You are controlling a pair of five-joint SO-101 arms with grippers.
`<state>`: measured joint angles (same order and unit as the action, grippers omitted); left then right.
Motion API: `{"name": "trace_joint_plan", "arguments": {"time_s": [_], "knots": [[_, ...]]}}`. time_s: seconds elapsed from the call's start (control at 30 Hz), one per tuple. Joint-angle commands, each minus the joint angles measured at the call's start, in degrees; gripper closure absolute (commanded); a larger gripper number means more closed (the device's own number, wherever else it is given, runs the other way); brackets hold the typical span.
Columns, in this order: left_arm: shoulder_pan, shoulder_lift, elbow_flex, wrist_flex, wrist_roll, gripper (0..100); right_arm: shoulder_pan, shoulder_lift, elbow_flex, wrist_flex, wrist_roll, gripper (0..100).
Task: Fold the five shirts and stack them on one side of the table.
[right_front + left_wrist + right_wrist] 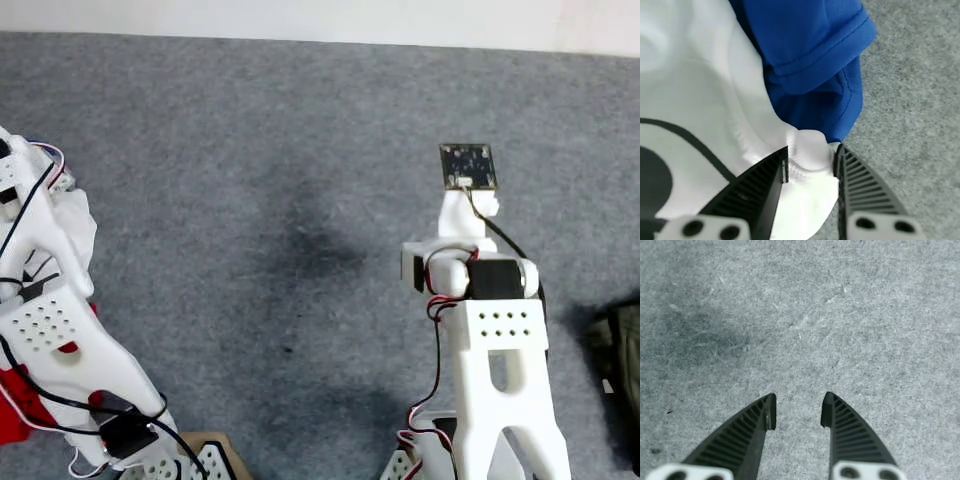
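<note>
**While one arm closes on white cloth, the other hangs open over grey table**

Where the left wrist view looks down, the left gripper (812, 155) has its two black ribbed fingers (765, 185) closing around a bunched hem of the white shirt (700, 100), and the fold lies in the still open gap between them. This shirt carries a dark printed curve. A blue shirt (810, 45) lies just beside it, overlapping its edge. Both rest on the grey table surface (920, 100).

Seen from the right wrist, the right gripper (799, 400) has its fingers (850, 440) partly spread. They hold no cloth, and the grey surface shows through the gap.

From the high view, the left arm (50, 330) stands at the left edge of the frame, with a strip of red cloth (10, 410) at the lower left corner beside it. The right arm (495, 340) rises from the lower right of the frame and points up toward the middle. A dark olive garment (620, 350) sits at the right edge, near that arm's base but apart from it.
</note>
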<state>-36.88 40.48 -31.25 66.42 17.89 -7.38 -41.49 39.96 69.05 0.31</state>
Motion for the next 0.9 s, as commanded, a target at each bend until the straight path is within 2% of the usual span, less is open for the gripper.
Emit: {"name": "trace_joint_plan", "arguments": {"time_s": [0.0, 0.03, 0.2, 0.5, 0.87], "knots": [[4.3, -1.0, -2.6, -0.6, 0.4, 95, -0.7, -1.9, -0.1, -1.1, -0.8, 83.6], [5.4, -1.5, -2.6, -0.5, 0.4, 99, -0.7, -1.9, 0.0, -1.1, -1.2, 83.6], [13.3, -7.2, -2.6, 5.9, 0.4, 99, -0.7, -1.9, 2.0, -2.7, -3.7, 83.6], [33.5, -20.7, -2.5, 16.0, 0.4, 99, -0.9, -1.9, 5.1, -6.1, -3.9, 83.7], [61.0, -34.0, -2.6, 17.0, 0.0, 99, -0.8, -1.9, 5.2, -6.9, -4.0, 83.7]]}}
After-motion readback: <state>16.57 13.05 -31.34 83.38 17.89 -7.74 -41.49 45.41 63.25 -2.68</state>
